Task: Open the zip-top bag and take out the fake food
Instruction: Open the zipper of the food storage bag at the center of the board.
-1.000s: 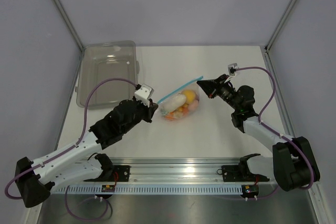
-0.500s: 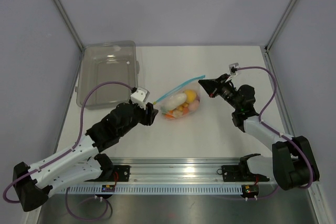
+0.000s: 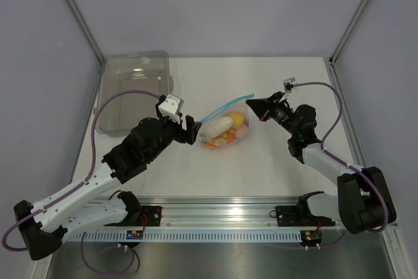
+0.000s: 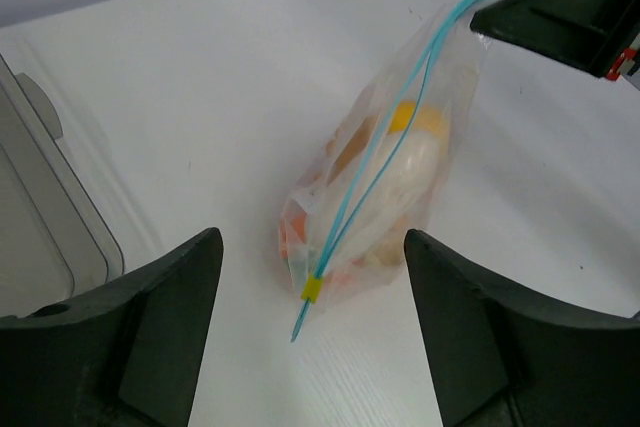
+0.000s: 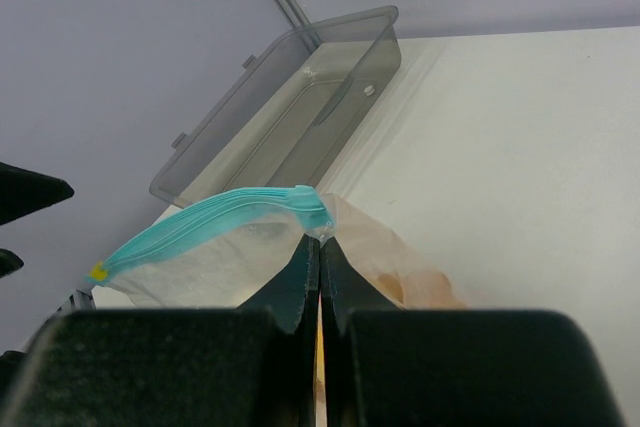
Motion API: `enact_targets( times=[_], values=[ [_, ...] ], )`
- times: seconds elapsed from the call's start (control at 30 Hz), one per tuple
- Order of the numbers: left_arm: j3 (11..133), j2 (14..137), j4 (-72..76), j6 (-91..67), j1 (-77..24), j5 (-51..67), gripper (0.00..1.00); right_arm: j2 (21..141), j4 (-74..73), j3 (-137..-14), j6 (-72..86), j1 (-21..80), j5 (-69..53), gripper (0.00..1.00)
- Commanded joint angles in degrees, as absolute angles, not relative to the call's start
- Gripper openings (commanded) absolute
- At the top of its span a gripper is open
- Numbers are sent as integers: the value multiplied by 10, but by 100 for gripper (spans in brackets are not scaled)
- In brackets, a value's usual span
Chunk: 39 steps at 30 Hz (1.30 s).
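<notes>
All the fake food (image 4: pixel 415 147) lies inside the zip-top bag (image 4: pixel 330 197), apparently unzipped, its corner pinched by the right pincer (image 3: pixel 251 104), the left pincer (image 3: pixel 194 130) spread near it.

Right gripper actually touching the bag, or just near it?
Touching. In the right wrist view the right gripper is shut on the bag, pinching its corner right under the end of the blue zip strip.
</notes>
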State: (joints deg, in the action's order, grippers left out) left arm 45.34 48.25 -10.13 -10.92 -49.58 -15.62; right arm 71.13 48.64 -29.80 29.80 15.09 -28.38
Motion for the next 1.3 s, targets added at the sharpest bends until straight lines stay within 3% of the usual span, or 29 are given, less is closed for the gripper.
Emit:
enact_targets(
  times=[0.0,0.5,0.67,0.7,0.9,0.93,1.07,1.27],
  values=[
    [495,518,-55,-83,-494,-197,77,716,520,-323,288,149,-300,0],
    [548,695,24,-4,-494,-185,66,715,528,-320,289,149,-305,0],
    [544,693,30,-4,-494,-168,54,715,529,-320,289,149,-307,0],
    [542,692,31,-4,-494,-167,46,716,529,-321,291,149,-308,0],
    [529,672,44,-4,-494,-156,25,723,528,-323,299,149,-308,1],
    [528,670,46,-4,-494,-154,17,724,528,-324,301,149,-308,10],
    [525,668,48,-4,-494,-153,4,714,503,-334,308,149,-309,46],
    [524,673,51,-4,-494,-157,0,651,439,-331,273,154,-290,73]
  ],
)
